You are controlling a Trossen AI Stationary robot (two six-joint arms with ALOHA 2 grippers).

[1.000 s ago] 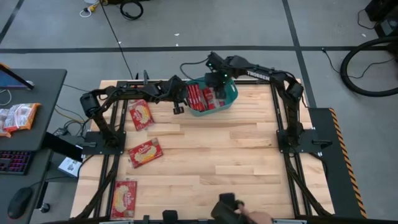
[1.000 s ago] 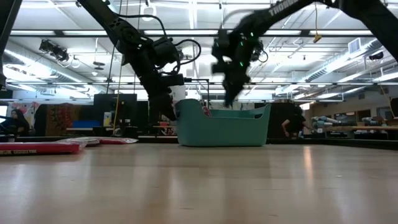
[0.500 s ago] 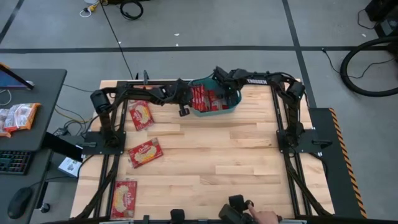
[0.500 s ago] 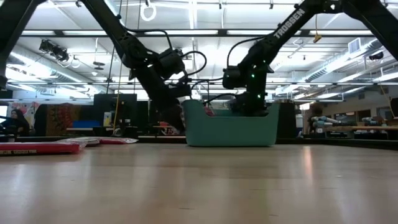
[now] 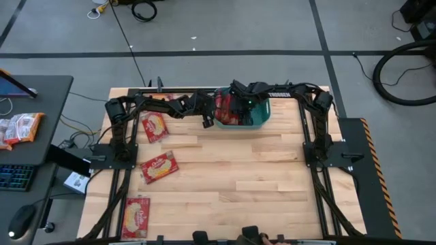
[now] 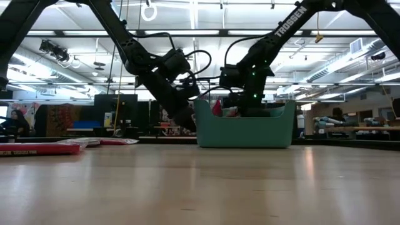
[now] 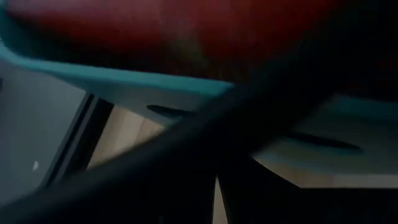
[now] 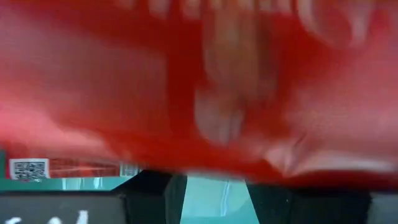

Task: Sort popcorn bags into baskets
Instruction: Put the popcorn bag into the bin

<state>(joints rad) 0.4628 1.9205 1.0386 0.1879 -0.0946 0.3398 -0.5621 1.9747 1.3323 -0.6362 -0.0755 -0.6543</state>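
The teal basket stands at the table's far edge, with several red popcorn bags upright inside; it also shows in the low view. My left gripper is low at the basket's left wall, fingers together. My right gripper is down inside the basket among the bags, fingers apart. Four more popcorn bags lie flat on the table's left side: two far, one in the middle, one near. My left gripper lies with its shut fingers against the outside of the basket's left wall, just under the rim, coming slanting down from the table's left. The basket stands on the table. My right gripper sits among the bags in the basket; I cannot tell whether it touches them.
A dark desk left of the table holds orange-and-white packets and a keyboard. A person's hand shows at the table's near edge. Bare wood lies in the middle and on the right of the table.
My right gripper has come down from above the basket into it. The basket has slid along the table toward the right edge and a little nearer. My left gripper has gone the same way, staying at the basket's left wall.
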